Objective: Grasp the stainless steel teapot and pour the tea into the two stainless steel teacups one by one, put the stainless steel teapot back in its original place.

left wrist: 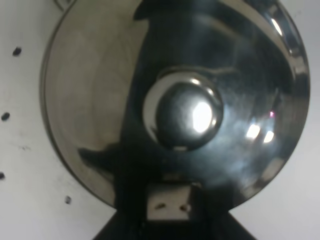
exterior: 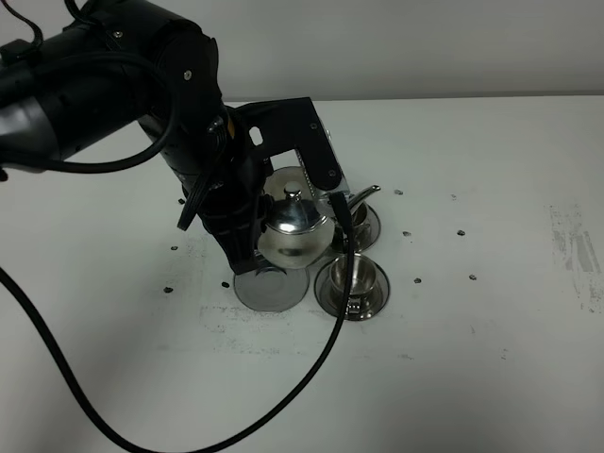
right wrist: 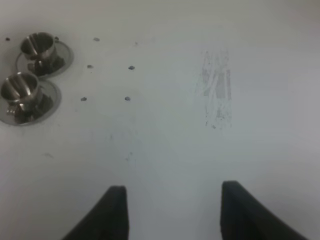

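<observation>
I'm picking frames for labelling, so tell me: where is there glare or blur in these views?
Exterior high: fairly sharp, with bright highlights on the teapot. Left wrist: the lid knob is soft, with white glare spots. Right wrist: the two teacups slightly blurred.

The left hand (exterior: pixel 247 226) is clasping the stainless steel teapot (exterior: pixel 294 234) from its nine o'clock side. Its spout (exterior: pixel 368 194) is pointing toward two o'clock, over the far teacup (exterior: pixel 361 219), which is mostly hiding behind it. The near teacup (exterior: pixel 352 274) is sitting at the teapot's four o'clock and the bare saucer (exterior: pixel 271 291) at six o'clock, both on the white counter (exterior: pixel 491 359).
</observation>
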`<state>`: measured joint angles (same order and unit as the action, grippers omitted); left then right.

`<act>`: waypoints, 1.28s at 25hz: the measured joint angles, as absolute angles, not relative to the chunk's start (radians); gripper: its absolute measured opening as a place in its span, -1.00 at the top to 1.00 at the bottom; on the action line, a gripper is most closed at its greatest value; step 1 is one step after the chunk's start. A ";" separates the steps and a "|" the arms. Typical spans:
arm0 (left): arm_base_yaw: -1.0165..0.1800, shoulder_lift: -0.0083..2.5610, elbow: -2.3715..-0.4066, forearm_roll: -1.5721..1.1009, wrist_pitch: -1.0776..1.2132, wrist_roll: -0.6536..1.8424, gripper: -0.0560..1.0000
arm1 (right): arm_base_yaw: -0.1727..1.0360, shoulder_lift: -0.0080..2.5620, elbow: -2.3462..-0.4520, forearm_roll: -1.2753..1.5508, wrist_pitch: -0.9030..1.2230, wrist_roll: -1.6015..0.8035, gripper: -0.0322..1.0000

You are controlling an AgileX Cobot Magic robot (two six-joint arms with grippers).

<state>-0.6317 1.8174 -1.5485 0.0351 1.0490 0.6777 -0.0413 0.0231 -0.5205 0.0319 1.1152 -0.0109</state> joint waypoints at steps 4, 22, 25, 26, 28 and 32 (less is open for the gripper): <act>-0.614 1.841 -1.564 0.051 1.049 0.774 0.51 | -0.041 0.023 -0.520 0.032 1.115 -0.011 0.09; -0.473 1.906 -1.621 0.086 0.956 1.096 0.51 | -0.041 0.023 -0.520 0.032 1.115 -0.011 0.09; -0.473 1.966 -1.678 0.091 0.960 1.100 0.51 | -0.041 0.023 -0.520 0.032 1.115 -0.011 0.09; -0.473 1.983 -1.700 0.096 0.965 1.100 0.51 | -0.041 0.023 -0.520 0.032 1.115 -0.011 0.09; -0.473 2.019 -1.737 0.109 0.978 1.101 0.51 | -0.041 0.023 -0.520 0.032 1.115 -0.011 0.09; -0.473 2.071 -1.798 0.158 0.992 1.101 0.51 | -0.041 0.023 -0.520 0.032 1.115 -0.011 0.09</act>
<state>-0.4728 2.0713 -1.7979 0.1576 0.9922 1.1009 -0.0413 0.0231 -0.5205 0.0319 1.1152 -0.0109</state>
